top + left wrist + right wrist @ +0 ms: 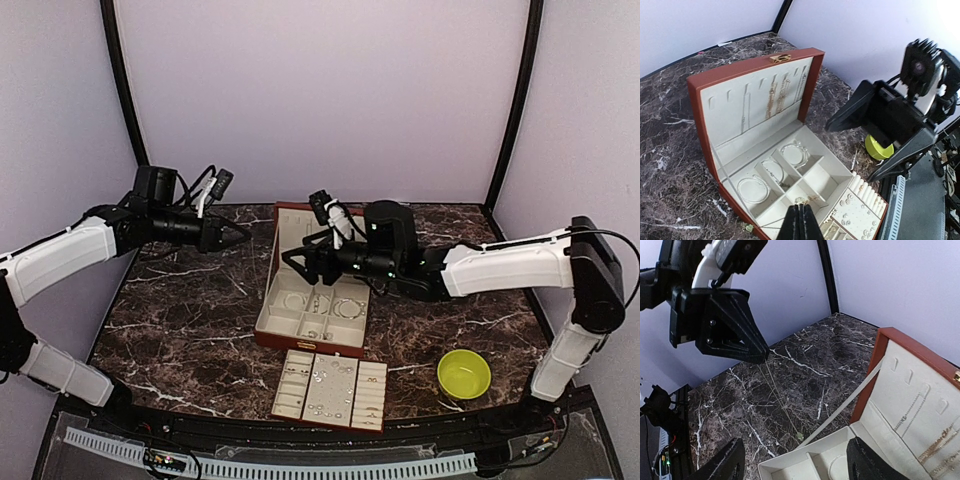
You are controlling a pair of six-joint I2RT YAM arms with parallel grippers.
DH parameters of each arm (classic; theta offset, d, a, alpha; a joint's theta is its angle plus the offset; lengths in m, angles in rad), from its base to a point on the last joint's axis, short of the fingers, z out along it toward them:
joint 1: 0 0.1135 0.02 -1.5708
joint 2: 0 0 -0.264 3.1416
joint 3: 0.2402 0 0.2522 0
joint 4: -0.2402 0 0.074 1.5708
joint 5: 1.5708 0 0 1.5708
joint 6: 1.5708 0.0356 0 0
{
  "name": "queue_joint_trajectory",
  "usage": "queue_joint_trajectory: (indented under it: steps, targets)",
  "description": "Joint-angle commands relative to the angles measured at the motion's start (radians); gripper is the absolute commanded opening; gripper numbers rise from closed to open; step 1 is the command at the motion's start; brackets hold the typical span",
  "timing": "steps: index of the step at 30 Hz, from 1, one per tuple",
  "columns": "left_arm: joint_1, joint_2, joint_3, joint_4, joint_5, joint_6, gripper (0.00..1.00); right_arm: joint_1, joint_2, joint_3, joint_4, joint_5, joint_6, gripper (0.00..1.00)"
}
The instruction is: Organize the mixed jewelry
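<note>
My left gripper (245, 236) is shut on a thin chain (781, 407), which hangs from its tips (759, 359) down to a small green pendant (800, 436). The pendant sits just outside the near corner of the open reddish-brown box (268, 300), above the marble. My right gripper (796, 441) is open and faces the chain, with the pendant ahead of its fingers (730, 460) and touching neither. In the left wrist view the pendant (748, 227) shows by the box's outer wall. Silvery hoops (753, 190) lie in the box compartments.
Chains hang in the box lid (777, 97). A cream-lined compartment tray (372, 388) with small studs lies in front of the box. A yellow-green bowl (463, 373) stands at the front right. Both arms meet over the box's left side.
</note>
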Motion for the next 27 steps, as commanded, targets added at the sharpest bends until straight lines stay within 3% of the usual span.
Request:
queue_joint_trajectory:
  steps: [1, 27]
  targets:
    - [0.004, -0.028, 0.057, -0.061, 0.115, 0.043, 0.0, 0.02, 0.064, 0.071, 0.098, -0.078, -0.022, 0.68]
    - [0.003, -0.035, 0.109, -0.112, 0.198, 0.077, 0.0, 0.031, 0.3, 0.33, 0.08, -0.155, -0.016, 0.51]
